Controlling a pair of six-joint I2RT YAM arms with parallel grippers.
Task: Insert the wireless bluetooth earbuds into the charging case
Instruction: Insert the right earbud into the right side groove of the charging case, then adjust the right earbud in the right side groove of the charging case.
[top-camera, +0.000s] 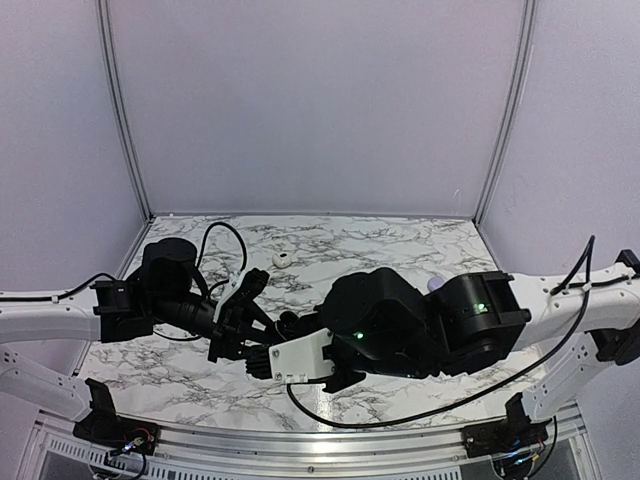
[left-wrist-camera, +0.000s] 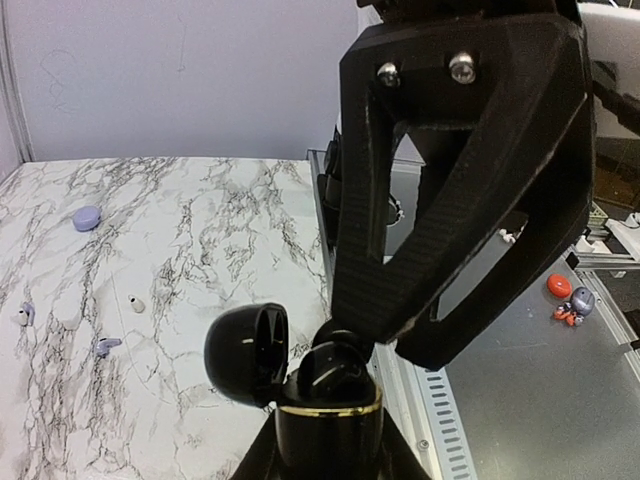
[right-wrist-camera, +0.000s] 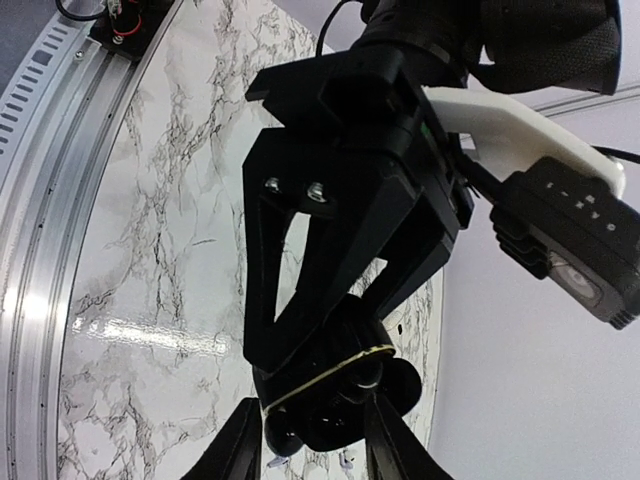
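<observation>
Left gripper (left-wrist-camera: 328, 452): clamped on open black gold-banded charging case (left-wrist-camera: 322, 395).
Right gripper (left-wrist-camera: 362, 345): tips lost against case mouth; opening and hold unreadable.
Tiny lilac earbuds (left-wrist-camera: 105, 346): lower left, blurry.

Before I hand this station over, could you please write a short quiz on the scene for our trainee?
1. True or false: the black charging case has its lid open.
2. Which pincer grips that case?
3. The band around the case is: A gold, B red, C blue.
Key: 1 true; 2 the left pincer; 3 A.
</observation>
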